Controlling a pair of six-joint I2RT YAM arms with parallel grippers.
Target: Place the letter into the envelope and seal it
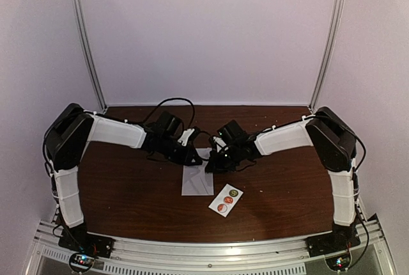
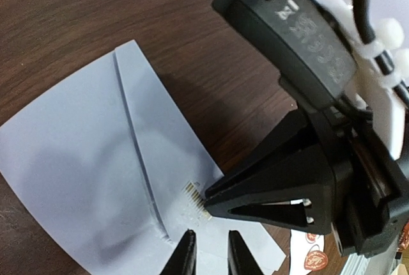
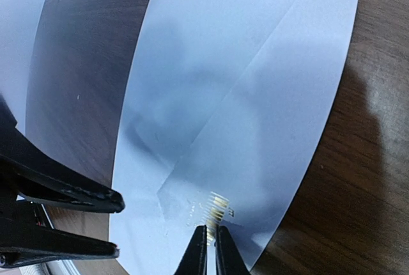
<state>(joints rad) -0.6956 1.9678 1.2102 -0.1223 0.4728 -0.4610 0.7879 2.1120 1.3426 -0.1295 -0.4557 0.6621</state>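
Note:
The pale grey envelope (image 1: pixel 197 182) lies flat on the dark wooden table, its triangular flap folded down; it also shows in the left wrist view (image 2: pixel 83 160) and the right wrist view (image 3: pixel 243 83). A small gold mark (image 3: pixel 220 206) sits at the flap's tip. My right gripper (image 3: pixel 209 249) is shut, its tips pinching the flap at that mark; its black fingers (image 2: pixel 268 185) show in the left wrist view. My left gripper (image 2: pixel 208 256) hovers just beside it over the envelope, fingers slightly apart and empty. No separate letter is visible.
A small white strip of round red and green stickers (image 1: pixel 225 199) lies just right of the envelope's near end, also in the left wrist view (image 2: pixel 313 259). Both arms meet over the table's middle. White walls and metal posts enclose the back.

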